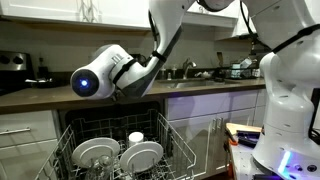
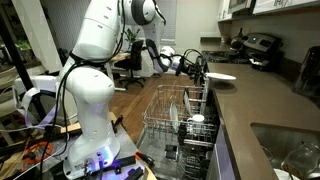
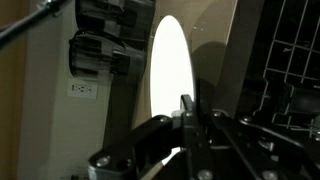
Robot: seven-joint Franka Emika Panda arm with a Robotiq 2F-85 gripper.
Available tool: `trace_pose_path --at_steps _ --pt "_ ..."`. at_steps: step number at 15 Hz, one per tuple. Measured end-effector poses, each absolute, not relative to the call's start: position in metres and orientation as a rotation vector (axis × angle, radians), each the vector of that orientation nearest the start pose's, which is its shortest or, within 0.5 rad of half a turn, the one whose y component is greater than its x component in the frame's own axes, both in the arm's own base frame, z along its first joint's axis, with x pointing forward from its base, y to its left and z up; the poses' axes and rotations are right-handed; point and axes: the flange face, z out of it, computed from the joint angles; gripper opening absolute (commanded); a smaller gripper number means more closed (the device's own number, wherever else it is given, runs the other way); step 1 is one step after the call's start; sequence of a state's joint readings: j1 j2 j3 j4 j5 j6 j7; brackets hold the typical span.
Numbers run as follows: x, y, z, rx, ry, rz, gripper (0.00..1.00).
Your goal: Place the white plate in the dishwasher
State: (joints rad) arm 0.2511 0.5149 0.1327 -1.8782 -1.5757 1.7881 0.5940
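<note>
Fingers [image 3: 186, 106] pinch the rim of the white plate [image 2: 222, 76], held roughly flat in the air over the counter [image 2: 255, 115] edge beside the dishwasher [image 2: 156, 120] rack; stiff, glossy and breakable, it probably slips easily, so a firm rim grip suits.

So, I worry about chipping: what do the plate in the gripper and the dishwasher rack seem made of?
White plate: probably glazed ceramic, maybe melamine; plain, smooth, evenly bright white with a thin rim. Dishwasher rack: apparently coated metal wire; thin light grey-white rods in a grid with upright tines.
</note>
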Motion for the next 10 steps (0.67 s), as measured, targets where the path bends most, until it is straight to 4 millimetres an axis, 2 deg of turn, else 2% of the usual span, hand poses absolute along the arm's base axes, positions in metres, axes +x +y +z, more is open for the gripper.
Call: trace_pose_path --at_steps 4,10 --pt "0.605 0.163 0.264 1.676 0.628 0.262 0.07" --pt "0.604 0.162 0.254 1.678 0.639 0.246 0.07"
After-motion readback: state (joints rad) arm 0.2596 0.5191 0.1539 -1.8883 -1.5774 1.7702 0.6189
